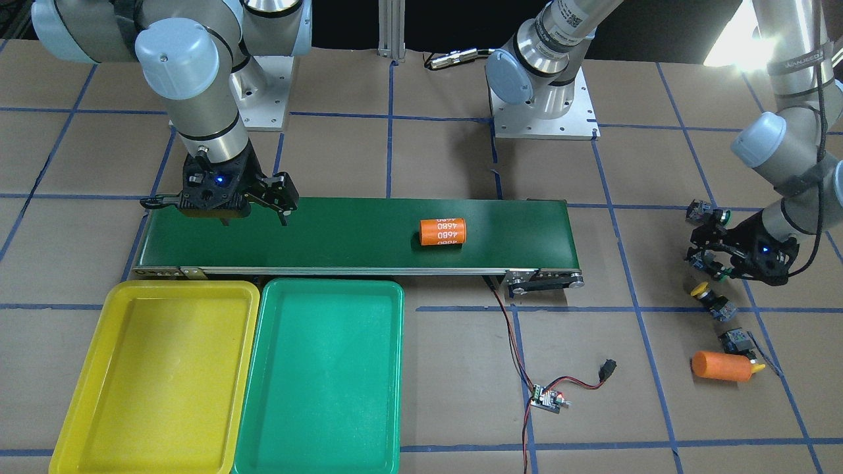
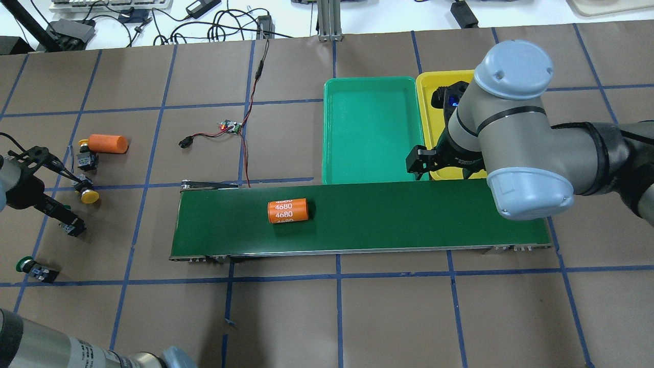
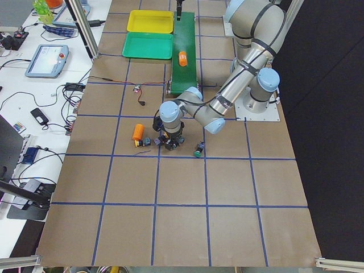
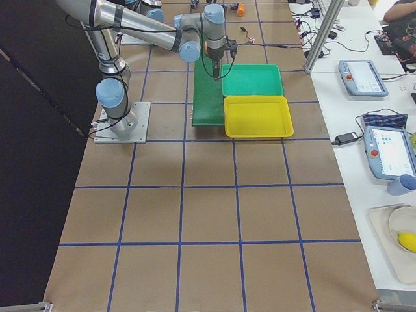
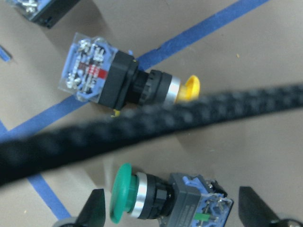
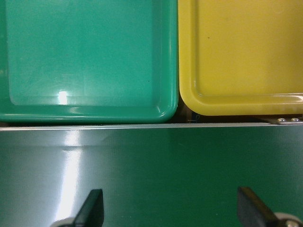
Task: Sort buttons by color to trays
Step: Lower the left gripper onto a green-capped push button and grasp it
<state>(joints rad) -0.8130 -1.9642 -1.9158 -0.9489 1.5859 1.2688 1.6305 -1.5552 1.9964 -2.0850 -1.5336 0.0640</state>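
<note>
Four buttons lie on the brown table by my left arm. One green button (image 1: 706,212) is nearest the robot. A second green button (image 5: 161,198) lies on its side between my left gripper's (image 5: 173,213) open fingers, untouched. A yellow button (image 5: 132,87) lies just beyond it, and another yellow button (image 1: 737,342) rests by an orange cylinder (image 1: 721,366). My right gripper (image 6: 173,213) hangs open and empty over the conveyor belt (image 6: 151,170), beside the green tray (image 1: 323,375) and the yellow tray (image 1: 158,375). Both trays hold nothing.
A second orange cylinder (image 1: 442,232) marked 4680 lies on the dark-green conveyor belt (image 1: 355,237). A small circuit board (image 1: 546,398) with red-black wires sits on the table beside the belt, near one end. A black cable (image 5: 151,127) crosses the left wrist view.
</note>
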